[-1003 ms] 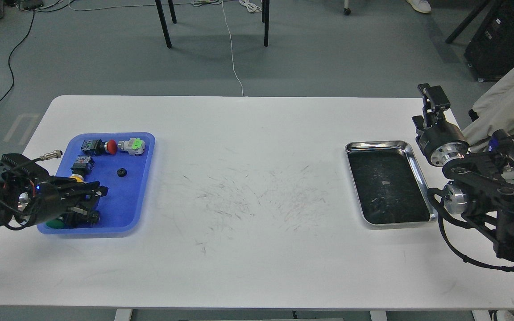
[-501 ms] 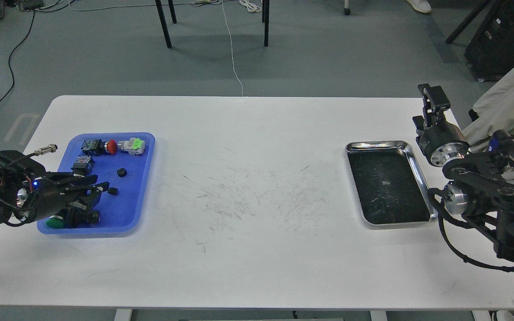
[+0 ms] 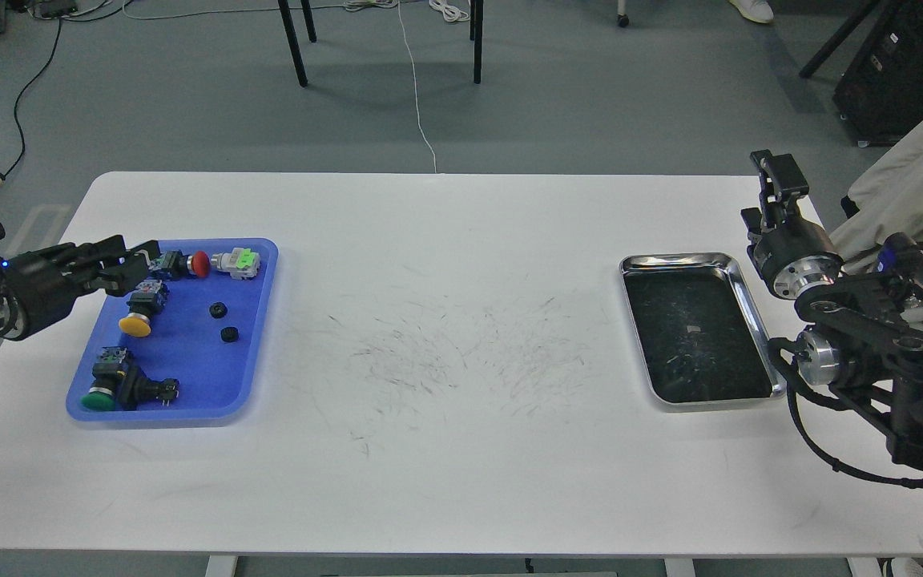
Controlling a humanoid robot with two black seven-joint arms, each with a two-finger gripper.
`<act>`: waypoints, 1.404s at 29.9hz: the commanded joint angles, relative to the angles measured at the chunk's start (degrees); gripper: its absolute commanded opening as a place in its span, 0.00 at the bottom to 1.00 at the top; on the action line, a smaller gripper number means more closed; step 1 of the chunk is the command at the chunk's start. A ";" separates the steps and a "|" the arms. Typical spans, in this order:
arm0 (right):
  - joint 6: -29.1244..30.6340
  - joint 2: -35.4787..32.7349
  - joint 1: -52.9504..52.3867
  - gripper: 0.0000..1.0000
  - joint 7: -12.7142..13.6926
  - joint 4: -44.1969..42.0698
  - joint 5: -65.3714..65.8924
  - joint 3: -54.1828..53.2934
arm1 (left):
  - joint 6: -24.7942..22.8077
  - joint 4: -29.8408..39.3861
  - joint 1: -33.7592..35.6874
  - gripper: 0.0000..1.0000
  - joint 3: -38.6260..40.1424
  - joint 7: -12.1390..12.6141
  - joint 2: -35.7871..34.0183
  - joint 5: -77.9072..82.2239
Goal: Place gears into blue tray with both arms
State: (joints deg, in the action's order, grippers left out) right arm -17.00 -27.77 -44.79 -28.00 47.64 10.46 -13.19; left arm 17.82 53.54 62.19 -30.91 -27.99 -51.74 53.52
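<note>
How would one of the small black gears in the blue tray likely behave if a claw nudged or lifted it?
Each gear looks tiny and flat, so probably light and easily slid across the smooth blue tray. It looks rigid and, being round, might roll if tipped on edge. Its low profile likely makes pinching it fiddly.

No readable text, labels, brands, numbers or signs anywhere. Small pale patches on the black push-button switch bodies in the bright blue plastic tray [image 3: 257, 320] at 9 o'clock are too small to read. Black box on the floor [image 3: 906, 68] at 2 o'clock has a tiny pale sticker, illegible.
</note>
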 commanded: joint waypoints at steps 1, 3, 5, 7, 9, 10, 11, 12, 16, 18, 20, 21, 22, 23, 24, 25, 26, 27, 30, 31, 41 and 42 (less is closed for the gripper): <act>-0.06 0.00 0.05 0.95 0.00 0.00 0.00 0.01 | -1.38 -0.19 -0.31 0.63 4.09 -0.01 -0.55 -6.04; -0.06 0.00 0.05 0.95 0.00 0.09 0.00 0.01 | -1.38 -0.28 -0.49 0.64 5.41 -0.01 -0.55 -11.30; -0.06 0.00 -0.03 0.95 0.00 0.09 0.00 0.01 | -1.38 -0.28 -0.58 0.65 6.64 -0.01 -0.38 -17.80; -0.06 0.00 -0.12 0.95 0.00 0.09 0.00 0.10 | -1.38 -0.37 -0.58 0.67 8.40 -0.01 -0.20 -24.57; -0.06 -0.09 -0.21 0.95 0.00 0.09 0.00 0.10 | -1.47 -0.98 -0.66 0.70 11.29 -0.01 0.15 -33.26; -0.06 -0.09 -0.21 0.95 0.00 0.09 0.00 0.10 | -1.47 -1.33 -0.84 0.71 12.87 -0.01 0.32 -37.66; 0.03 -0.09 -0.21 0.95 0.00 0.09 0.00 0.10 | -1.56 -1.33 -0.84 0.72 14.02 -0.01 0.32 -41.09; -0.05 -0.18 -0.21 0.95 0.00 0.09 0.08 0.10 | -1.56 -1.33 -0.93 0.73 15.16 -0.01 0.50 -44.78; -0.06 -0.18 -0.30 0.95 0.00 0.17 0.09 0.10 | -1.65 -1.51 -1.72 0.77 20.08 -0.01 2.34 -54.47; -0.06 -0.18 -0.39 0.95 0.00 0.26 0.17 0.10 | -1.65 -1.51 -2.94 0.79 23.86 -0.01 2.96 -56.50; -0.06 -0.18 -0.47 0.95 0.00 0.35 0.09 0.10 | -2.08 -1.51 -4.35 0.80 28.34 -0.01 3.75 -57.12; -0.06 -0.18 -0.56 0.95 0.00 0.35 0.09 0.10 | -2.87 -1.51 -5.14 0.80 30.01 -0.01 4.27 -57.12; -0.06 -0.18 -0.56 0.95 0.00 0.44 0.09 0.10 | -4.01 -1.51 -6.10 0.80 31.77 -0.01 4.89 -57.21; -0.06 -0.18 -0.56 0.95 0.00 0.44 0.09 0.10 | -5.50 -1.51 -6.64 0.81 32.83 -0.01 5.16 -57.21; -0.06 -0.18 -0.56 0.95 0.00 0.44 0.09 0.10 | -6.99 -1.60 -6.90 0.82 33.28 -0.01 5.42 -57.21; -0.06 -0.26 -0.65 0.95 0.00 0.44 0.09 0.18 | -7.70 -1.77 -7.08 0.83 33.72 -0.01 5.68 -57.39; -0.06 -0.27 -0.65 0.95 0.00 0.44 0.09 0.19 | -8.41 -1.86 -6.91 0.85 33.81 -0.01 5.95 -57.56; -0.06 -0.27 -0.65 0.95 0.00 0.44 0.09 0.19 | -8.67 -1.86 -6.91 0.88 33.81 -0.01 6.21 -57.65; -0.06 -0.44 -0.74 0.95 0.00 0.44 0.17 0.27 | -9.55 -1.77 -6.64 0.91 33.90 -0.01 7.44 -58.09; -0.06 -0.62 -0.74 0.95 0.00 0.44 0.09 0.27 | -9.47 -2.03 -6.64 0.91 34.07 -0.01 7.88 -58.61; -0.06 -0.79 -1.18 0.95 0.00 0.00 0.44 0.27 | -10.25 -3.00 -6.38 0.97 37.32 -0.01 11.04 -59.76; -0.06 -0.79 -1.35 0.95 0.00 0.00 0.44 0.36 | -10.69 -3.26 -6.38 0.97 37.50 -0.01 11.57 -60.20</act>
State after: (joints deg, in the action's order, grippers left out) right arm -17.05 -28.49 -45.84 -28.00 47.83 10.88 -12.92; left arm 8.11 50.78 55.54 6.05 -28.01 -41.70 -6.01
